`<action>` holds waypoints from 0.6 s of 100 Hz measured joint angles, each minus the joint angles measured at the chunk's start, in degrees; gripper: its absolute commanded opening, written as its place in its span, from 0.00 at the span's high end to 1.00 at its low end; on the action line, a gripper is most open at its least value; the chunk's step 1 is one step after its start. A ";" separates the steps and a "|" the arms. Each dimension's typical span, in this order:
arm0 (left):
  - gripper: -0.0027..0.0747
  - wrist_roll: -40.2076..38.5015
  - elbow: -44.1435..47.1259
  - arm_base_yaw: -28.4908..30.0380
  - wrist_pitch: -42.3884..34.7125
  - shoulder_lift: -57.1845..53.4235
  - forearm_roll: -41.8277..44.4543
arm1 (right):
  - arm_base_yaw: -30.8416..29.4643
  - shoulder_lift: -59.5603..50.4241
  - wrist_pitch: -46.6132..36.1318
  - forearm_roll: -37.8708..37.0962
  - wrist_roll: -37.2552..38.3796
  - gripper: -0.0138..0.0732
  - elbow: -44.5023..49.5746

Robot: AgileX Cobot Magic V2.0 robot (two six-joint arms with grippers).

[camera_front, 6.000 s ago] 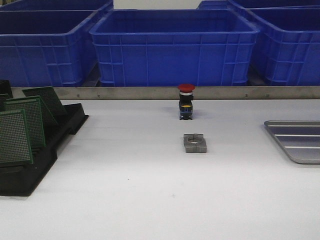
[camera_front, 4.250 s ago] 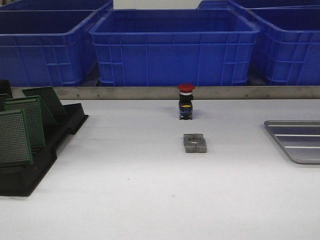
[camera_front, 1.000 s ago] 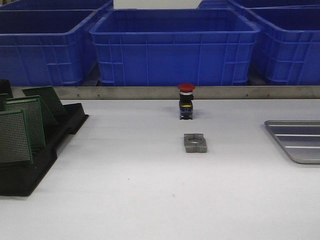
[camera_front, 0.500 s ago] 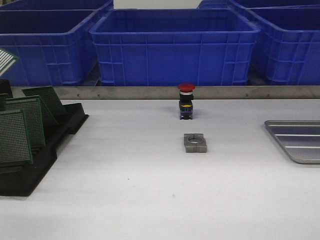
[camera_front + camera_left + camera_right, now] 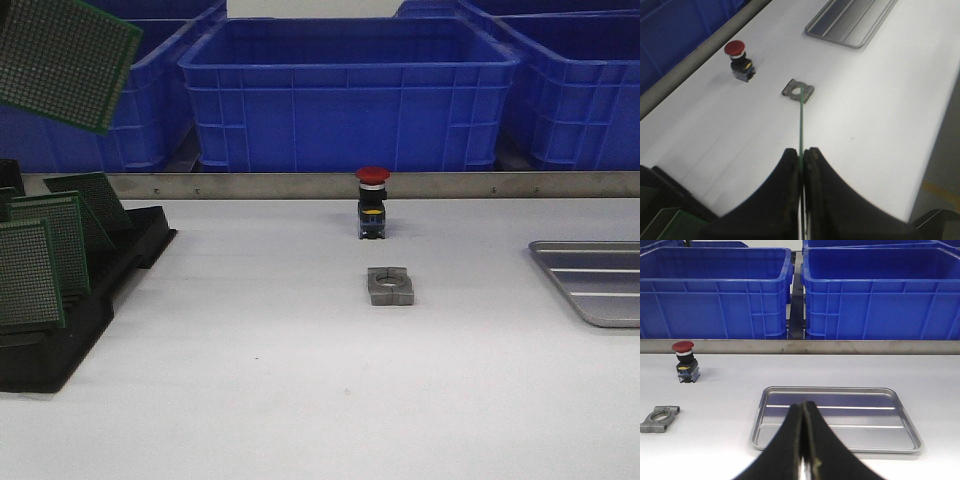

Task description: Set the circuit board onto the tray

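My left gripper [image 5: 801,167] pinches circuit board [image 5: 62,60] edge-on, board airborne upper left of frame. Right gripper [image 5: 803,440] closed, empty. Tray [image 5: 590,283] at right edge, bare. Carry and set-down remain.

Green circuit board [image 5: 62,60] tilted in the air at upper left of the frame, black rack [image 5: 75,300] of boards at lower left, red button [image 5: 372,203] centre, tray [image 5: 595,282] at right edge
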 measured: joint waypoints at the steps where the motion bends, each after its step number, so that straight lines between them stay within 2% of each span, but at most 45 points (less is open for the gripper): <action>1: 0.99 0.00 0.00 0.00 0.11 0.00 -0.29 | 0.00 0.00 0.00 0.00 0.00 0.91 0.00; 29: 0.99 -0.10 1.93 -0.22 1.23 0.00 -6.32 | 0.00 0.00 -1.13 0.00 0.00 0.91 0.00; 60: 0.99 -0.20 2.26 -9.07 1.56 5.22 -7.51 | 0.00 0.00 -5.56 0.00 0.00 0.91 0.00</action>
